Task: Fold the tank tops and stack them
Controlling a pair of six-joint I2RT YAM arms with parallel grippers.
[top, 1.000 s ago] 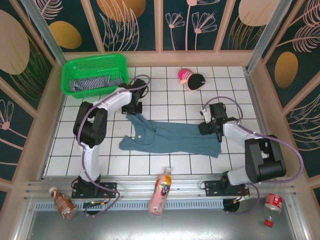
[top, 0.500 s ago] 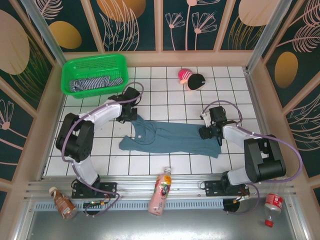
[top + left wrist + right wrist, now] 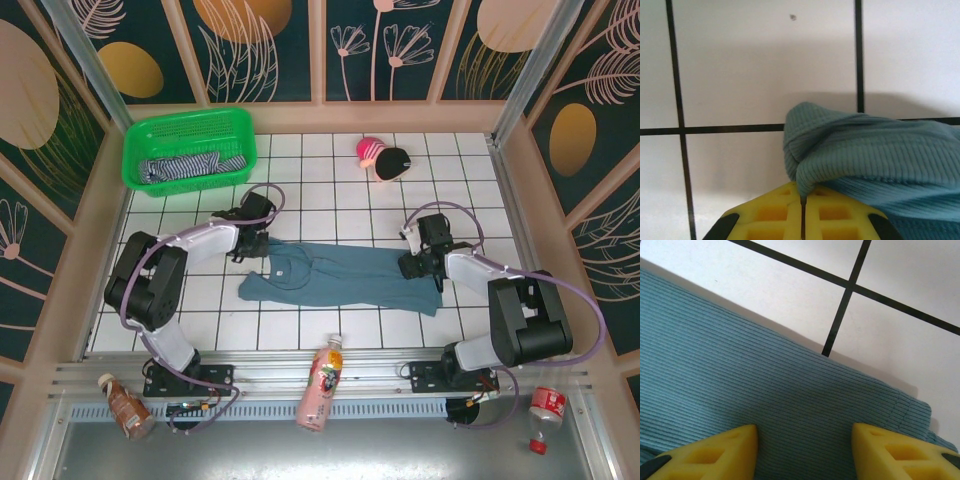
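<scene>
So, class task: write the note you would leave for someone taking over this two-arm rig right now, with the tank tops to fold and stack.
Left claw: shut on a strap of the blue-grey tank top.
Right claw: open, fingers apart over the same top's hem corner, not gripping.
Things: the blue-grey tank top lies spread out, unfolded, on the tiled table. The striped tank top is bunched in the green basket.
Done: one top laid out.
Left: fold it, fetch and fold the striped one, then stack both.
</scene>
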